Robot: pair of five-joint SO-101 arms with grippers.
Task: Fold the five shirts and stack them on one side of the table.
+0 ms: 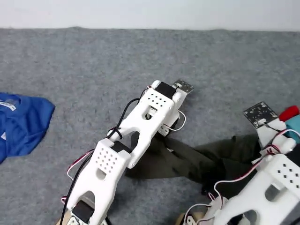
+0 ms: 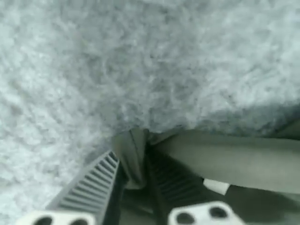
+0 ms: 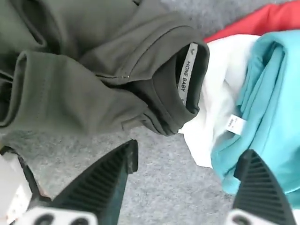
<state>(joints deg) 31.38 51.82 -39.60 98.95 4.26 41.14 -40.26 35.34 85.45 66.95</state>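
An olive green shirt (image 1: pixel 197 159) lies crumpled on the grey carpeted table between the two arms. My left gripper (image 2: pixel 133 161) is shut on a pinched fold of the olive green shirt (image 2: pixel 234 159) at its far edge, low against the table. My right gripper (image 3: pixel 190 159) hangs open above the olive shirt's collar (image 3: pixel 187 84), touching nothing. Beside that collar lie a white shirt (image 3: pixel 218 93), a teal shirt (image 3: pixel 269 103) and a red shirt (image 3: pixel 253 21). A blue shirt (image 1: pixel 21 122) lies crumpled at the table's left edge.
The left arm (image 1: pixel 136 131) stretches diagonally across the table's middle. The right arm (image 1: pixel 276 173) stands at the near right, next to the red shirt (image 1: pixel 289 112) and teal shirt (image 1: pixel 294 125). Bare grey carpet (image 1: pixel 93 70) spreads over the far half.
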